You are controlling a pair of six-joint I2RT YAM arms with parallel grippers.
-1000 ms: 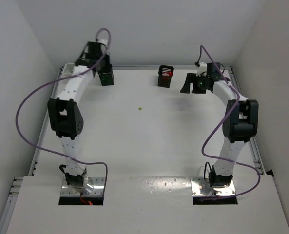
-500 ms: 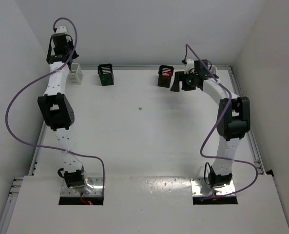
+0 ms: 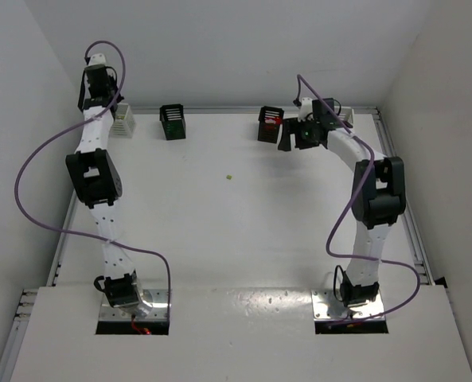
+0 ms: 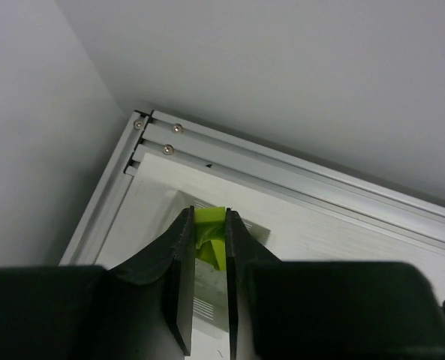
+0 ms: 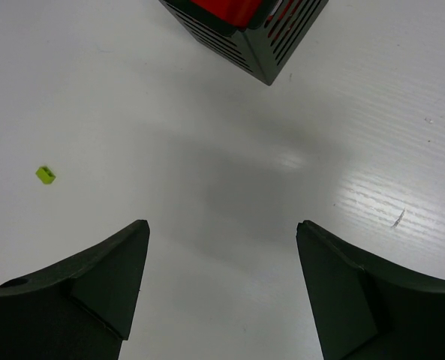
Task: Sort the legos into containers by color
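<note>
The top camera overlooks the whole bench [image 3: 243, 239] from behind. The left wrist camera faces the far left corner closely; the right wrist camera shares the red-filled bin [image 5: 241, 45].

The bench [image 5: 207, 187] looked smooth, faintly glossy white; its edge rail [image 4: 297, 176] was brushed metal; the right fingers [image 5: 94, 292] were matt black plastic.

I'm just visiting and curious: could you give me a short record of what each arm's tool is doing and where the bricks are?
left tool: shut on a yellow-green brick, above white bin
right tool: open, empty, near black bin
black bin contents: red bricks
loose brick: yellow-green, alone on table
</note>
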